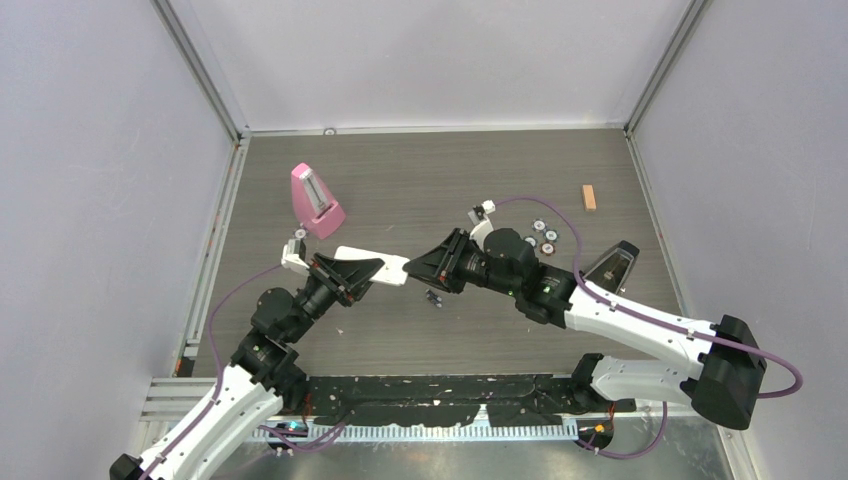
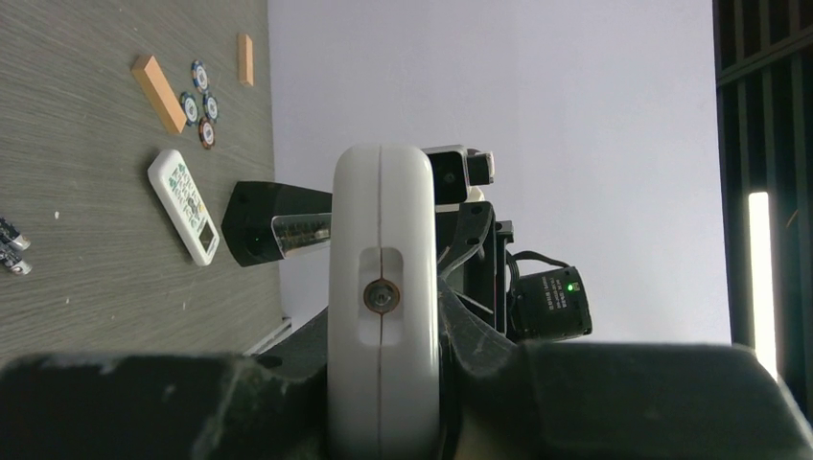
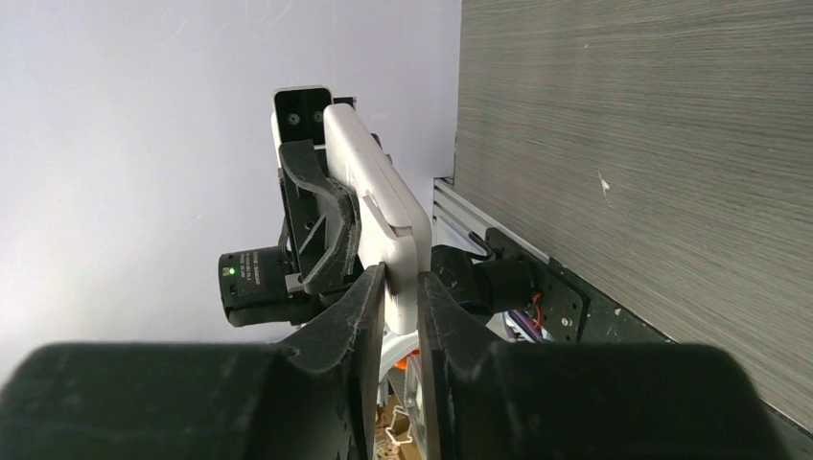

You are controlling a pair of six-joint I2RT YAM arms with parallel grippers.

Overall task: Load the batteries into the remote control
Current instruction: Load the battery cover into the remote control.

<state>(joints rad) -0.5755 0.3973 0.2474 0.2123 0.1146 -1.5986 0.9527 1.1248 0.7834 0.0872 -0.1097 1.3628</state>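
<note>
The long white remote control is held in the air between both arms. My left gripper is shut on its left part; in the left wrist view the remote's end faces the camera between my jaws. My right gripper is slightly open at its right end; in the right wrist view the remote runs away from my jaws. Two or three small dark batteries lie on the table below the right gripper, and they also show in the left wrist view.
A pink metronome-shaped object stands at the back left. Round chips, a wooden block and a black wedge-shaped object lie at the right. A shorter white remote with buttons lies beyond.
</note>
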